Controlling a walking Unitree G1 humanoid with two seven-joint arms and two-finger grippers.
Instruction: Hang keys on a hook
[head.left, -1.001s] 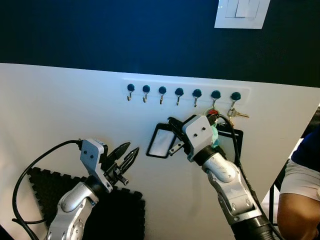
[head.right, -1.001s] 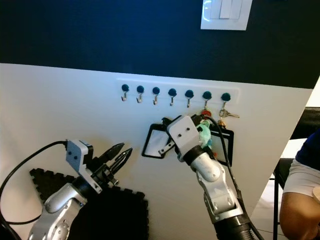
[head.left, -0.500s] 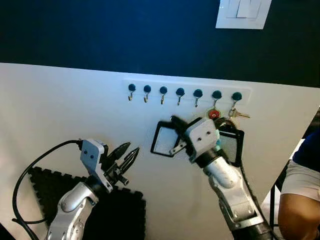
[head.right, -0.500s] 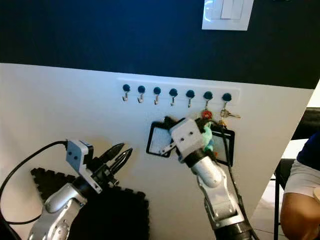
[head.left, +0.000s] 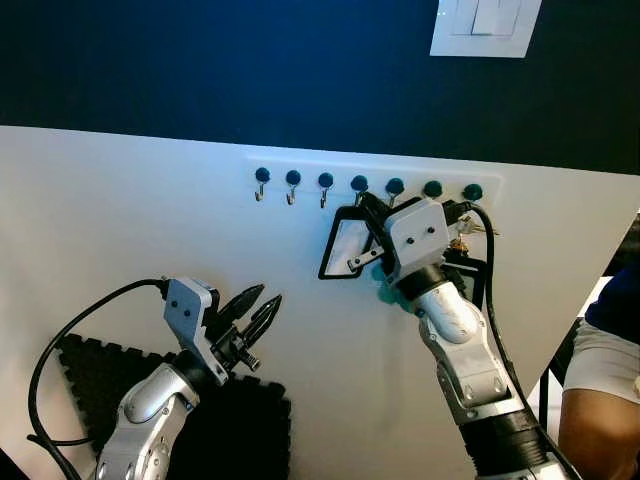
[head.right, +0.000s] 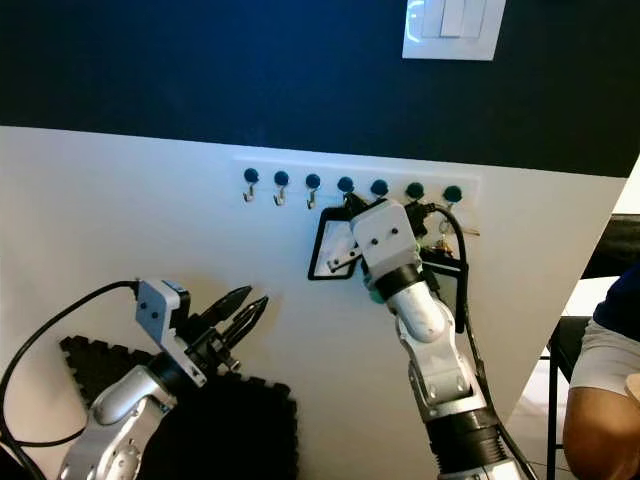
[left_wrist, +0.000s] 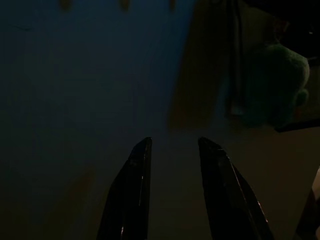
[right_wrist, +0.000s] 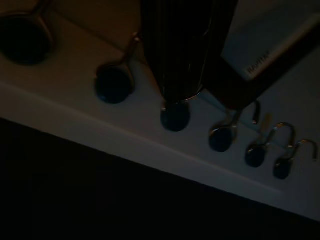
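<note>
A row of several hooks (head.left: 359, 186) with dark teal knobs runs along a white wall panel. My right gripper (head.left: 364, 208) is raised right under the fourth and fifth hooks and is shut on a keychain's black-framed tag (head.left: 343, 248). A teal plush (head.left: 385, 293) dangles under the wrist. In the right wrist view the closed fingertips (right_wrist: 181, 75) sit just short of a hook knob (right_wrist: 175, 116), with the tag's frame (right_wrist: 260, 75) beside them. My left gripper (head.left: 258, 308) hovers open and holding nothing, low on the left; its fingers (left_wrist: 132, 195) are apart.
Other keys (head.left: 462, 238) and a second black frame (head.left: 474, 285) hang below the two rightmost hooks, partly behind my right arm. A light switch (head.left: 485, 25) is on the dark wall above. A black foam mat (head.left: 235, 430) lies lower left. A seated person's leg (head.left: 600, 365) is at the right edge.
My right gripper has lifted the black-framed tag up and to the right, from below the hook row to the fourth and fifth hooks. The left arm has stayed still.
</note>
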